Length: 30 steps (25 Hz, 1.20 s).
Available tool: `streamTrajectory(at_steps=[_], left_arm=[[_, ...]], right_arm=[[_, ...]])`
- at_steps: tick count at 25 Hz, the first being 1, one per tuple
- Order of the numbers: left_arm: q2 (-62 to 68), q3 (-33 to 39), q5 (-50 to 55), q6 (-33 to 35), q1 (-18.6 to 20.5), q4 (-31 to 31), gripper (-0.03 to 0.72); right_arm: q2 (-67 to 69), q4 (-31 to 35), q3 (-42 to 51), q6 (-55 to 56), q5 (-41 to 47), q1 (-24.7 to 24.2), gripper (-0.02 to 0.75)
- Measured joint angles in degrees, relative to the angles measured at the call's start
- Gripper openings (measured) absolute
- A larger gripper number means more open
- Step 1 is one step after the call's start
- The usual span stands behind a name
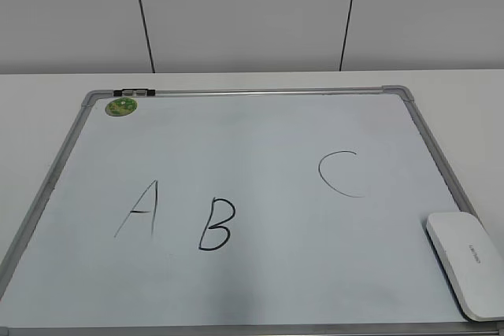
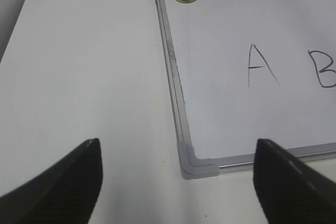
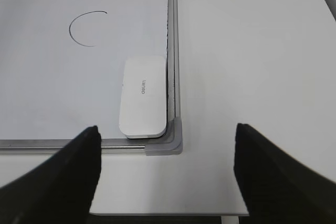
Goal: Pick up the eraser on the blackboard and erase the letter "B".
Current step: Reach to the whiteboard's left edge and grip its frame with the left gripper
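Where the exterior camera looks down at a slant, the blackboard (image 1: 236, 139) lies flat on the white counter (image 1: 457, 88), its silver frame running around a pale surface. 3 black letters stand on it: a thin slanted "A" (image 1: 139, 210) at the left, the letter "B" (image 1: 216, 224) just beside it, darker and thicker, and an open "C" (image 1: 340, 173) well apart to the right. A small round green magnet (image 1: 121, 105) sits in the far left corner. The eraser (image 1: 466, 264) lies flat on the board in the near right corner, close against the frame. Neither pincer shows in this view.

From the left wrist, the left pincer (image 2: 178, 182) hangs wide open with nothing between its 2 dark fingers (image 2: 58, 187). It hovers over the board's near left corner cap (image 2: 197, 166); the "A" and part of the "B" lie beyond it, and the eraser is out of sight.

From the right wrist, the right pincer (image 3: 165, 174) is also spread wide and empty. The eraser (image 3: 142, 97) lies ahead of it, between the lines of its 2 fingers, apart from both and untouched, its long side along the right frame rail next to the corner cap (image 3: 169, 141). The "C" sits farther off on the board.
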Motion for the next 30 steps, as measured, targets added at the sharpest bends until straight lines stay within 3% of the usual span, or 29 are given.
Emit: streamTrajectory(at_steps=[9, 19, 30], left_arm=[[0.00, 0.00, 0.00, 0.00, 0.00, 0.00, 0.686], [1.29, -1.42, -0.12, 0.00, 0.00, -0.26, 0.638], [37.04, -17.00, -6.21, 0.00, 0.00, -0.64, 0.620]], right_arm=[[0.00, 0.00, 0.00, 0.00, 0.00, 0.00, 0.587], [0.00, 0.00, 0.00, 0.00, 0.00, 0.00, 0.587], [0.00, 0.00, 0.00, 0.00, 0.00, 0.00, 0.586]])
